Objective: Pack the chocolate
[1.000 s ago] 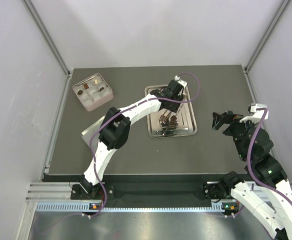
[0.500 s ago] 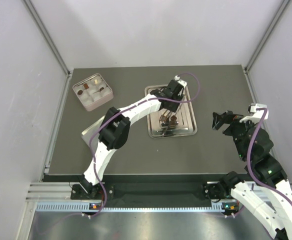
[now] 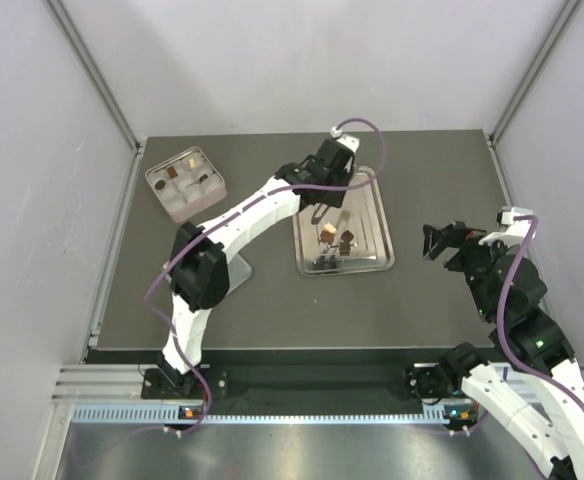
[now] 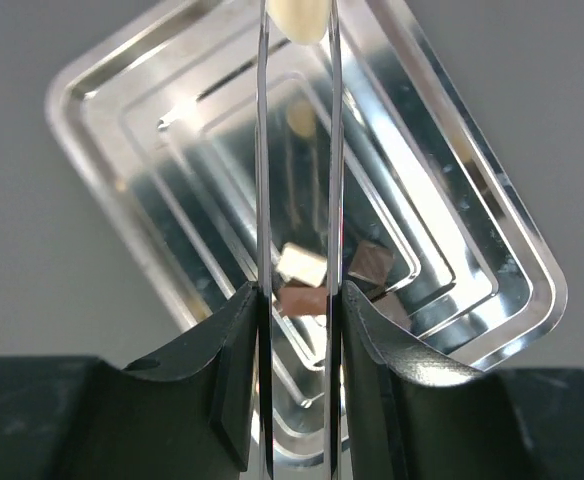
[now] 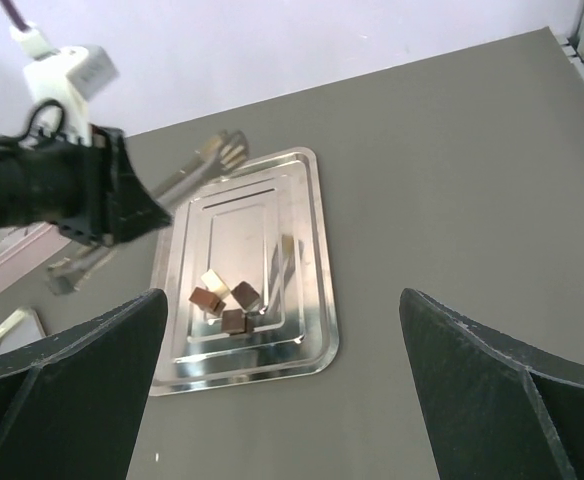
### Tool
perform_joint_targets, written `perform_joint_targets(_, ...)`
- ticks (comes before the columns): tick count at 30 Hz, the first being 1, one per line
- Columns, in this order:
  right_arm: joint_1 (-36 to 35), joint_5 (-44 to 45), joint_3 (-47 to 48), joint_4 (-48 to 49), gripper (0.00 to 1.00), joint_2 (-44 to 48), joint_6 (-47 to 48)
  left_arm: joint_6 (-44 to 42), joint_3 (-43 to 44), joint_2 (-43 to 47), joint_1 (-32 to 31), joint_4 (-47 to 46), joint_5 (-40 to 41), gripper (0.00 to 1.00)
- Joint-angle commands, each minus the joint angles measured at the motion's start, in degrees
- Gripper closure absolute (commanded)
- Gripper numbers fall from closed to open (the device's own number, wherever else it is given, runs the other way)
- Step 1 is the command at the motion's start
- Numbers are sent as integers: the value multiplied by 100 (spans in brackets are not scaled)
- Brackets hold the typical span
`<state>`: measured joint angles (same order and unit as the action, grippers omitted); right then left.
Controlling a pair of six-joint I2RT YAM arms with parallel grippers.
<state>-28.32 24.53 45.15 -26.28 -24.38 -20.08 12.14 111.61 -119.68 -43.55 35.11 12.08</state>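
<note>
1. The left tool (image 4: 299,295) is clamped on a pair of thin metal tongs (image 4: 262,150). Its two fingers press the blades from either side, and the blades run straight out ahead of it.
2. At the far tips of the blades sits the held cream piece (image 4: 297,16), pinched between them and lifted clear of the steel tray (image 4: 152,130). A pale reflection of it shows in the metal below.
3. Close under the fingers, the tray pieces (image 4: 302,265) lie in a small cluster at the tray's near end. They are one cream, one mid brown and one dark brown, touching or just beside each other. The right wrist view shows a fourth brown one among them.
4. Well to the left on the worktop (image 3: 422,180) stands the pink tin (image 3: 194,206), with small brown and pale pieces in several compartments.
5. The right tool (image 3: 431,243) hangs off to the tray's right with its fingers spread wide apart, holding nothing.
</note>
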Motion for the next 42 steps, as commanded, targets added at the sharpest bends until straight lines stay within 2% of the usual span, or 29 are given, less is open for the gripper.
perform_joint_targets(1,10,-98,293,115,0,-5,-84,218,-69,726,320,311,295,62)
perform_joint_targets(5,10,-115,241,132,0,-31,-111,324,-358,1226,899,470,191,62)
perform_joint_targets(12,10,-194,126,273,0,-93,-111,465,-1544,2254,2532,373,-153,62)
perform_joint_targets(18,10,-212,65,378,0,-181,-93,465,-1941,2441,3623,435,-425,61)
perform_joint_targets(21,10,-230,21,440,0,-181,-102,465,-2099,2379,3958,444,-434,62)
perform_joint_targets(31,10,-168,3,457,0,-163,-49,500,-2355,2195,4450,338,-382,62)
perform_joint_targets(42,10,-98,3,457,0,-155,21,377,-2197,1808,4522,197,-250,61)
